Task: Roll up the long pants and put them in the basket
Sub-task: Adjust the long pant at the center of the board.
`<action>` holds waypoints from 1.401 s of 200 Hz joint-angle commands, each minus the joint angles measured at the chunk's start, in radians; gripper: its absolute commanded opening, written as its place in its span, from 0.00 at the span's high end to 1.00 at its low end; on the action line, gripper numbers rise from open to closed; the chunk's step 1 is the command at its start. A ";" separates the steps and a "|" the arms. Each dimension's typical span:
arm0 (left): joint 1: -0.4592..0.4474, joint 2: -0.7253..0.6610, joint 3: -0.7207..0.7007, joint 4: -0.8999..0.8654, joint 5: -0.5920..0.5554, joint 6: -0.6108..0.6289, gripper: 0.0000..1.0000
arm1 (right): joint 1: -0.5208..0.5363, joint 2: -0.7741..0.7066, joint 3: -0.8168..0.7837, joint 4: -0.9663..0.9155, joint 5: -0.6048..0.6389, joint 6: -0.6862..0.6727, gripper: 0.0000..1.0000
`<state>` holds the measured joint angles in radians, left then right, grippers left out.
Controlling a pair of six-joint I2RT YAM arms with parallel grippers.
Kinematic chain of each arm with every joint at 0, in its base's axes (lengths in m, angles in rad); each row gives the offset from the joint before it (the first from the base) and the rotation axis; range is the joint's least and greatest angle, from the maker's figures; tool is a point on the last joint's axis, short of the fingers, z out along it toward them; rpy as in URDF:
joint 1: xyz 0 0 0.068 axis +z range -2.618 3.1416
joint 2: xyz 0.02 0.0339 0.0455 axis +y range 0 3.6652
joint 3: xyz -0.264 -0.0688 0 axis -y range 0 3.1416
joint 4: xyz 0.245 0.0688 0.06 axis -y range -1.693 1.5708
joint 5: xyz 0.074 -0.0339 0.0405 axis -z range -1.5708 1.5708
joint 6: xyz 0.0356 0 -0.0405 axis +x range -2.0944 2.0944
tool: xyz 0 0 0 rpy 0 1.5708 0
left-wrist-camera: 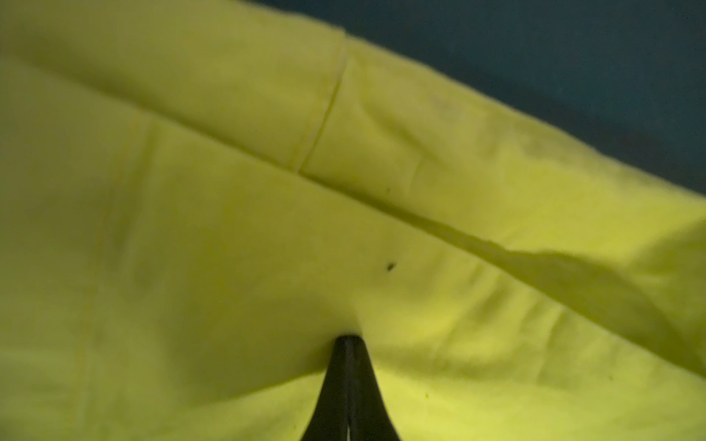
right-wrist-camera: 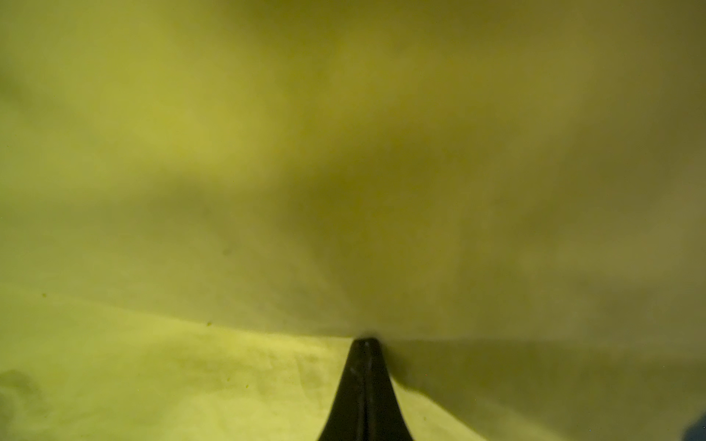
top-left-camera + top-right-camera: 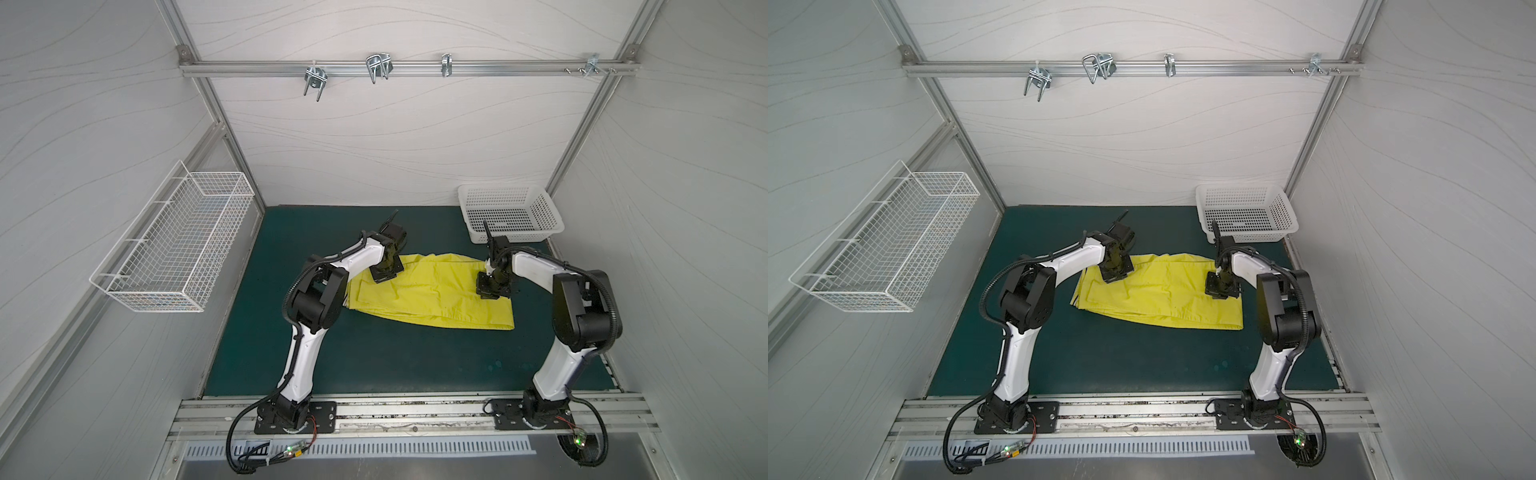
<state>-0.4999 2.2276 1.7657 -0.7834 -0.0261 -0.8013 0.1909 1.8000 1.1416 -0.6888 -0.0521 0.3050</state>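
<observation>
Long pants (image 3: 432, 303), yellow-green: left gripper (image 1: 349, 340) and right gripper (image 2: 366, 341) each closed, pinching the fabric near its far corners. Garment lies folded flat on green mat (image 3: 374, 357); white basket (image 3: 511, 212) nearby, far right corner.

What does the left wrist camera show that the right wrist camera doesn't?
Only the left wrist view: the dark green table mat beyond the edge of the long pants, plus a sharp seam and overlapping folded layers. Only the right wrist view: blurred, shadowed yellow fabric filling nearly the whole frame, with no seam to make out. Both: a black gripper, jaws shut, pinching the fabric with creases running to its tip, the left gripper in one and the right gripper in the other.
</observation>
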 commanded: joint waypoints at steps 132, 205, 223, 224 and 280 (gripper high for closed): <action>0.021 0.180 0.270 -0.093 -0.084 0.139 1.00 | 0.479 -0.057 -0.055 -0.015 0.040 0.195 1.00; 0.069 -0.146 -0.183 0.081 -0.046 0.057 1.00 | 0.247 -0.270 0.004 -0.117 0.152 0.062 1.00; 0.068 -0.113 -0.197 0.101 -0.019 0.029 1.00 | 0.210 -0.243 -0.005 -0.108 0.264 0.003 1.00; 0.068 -0.110 -0.197 0.102 -0.017 0.027 1.00 | 0.209 -0.240 -0.005 -0.107 0.273 0.000 1.00; 0.070 0.039 -0.047 0.046 -0.010 0.044 1.00 | 0.122 -0.024 0.013 -0.061 0.136 -0.060 1.00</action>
<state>-0.4271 2.1628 1.6527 -0.7204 -0.0410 -0.7605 0.3317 1.7317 1.1553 -0.7399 0.1631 0.2863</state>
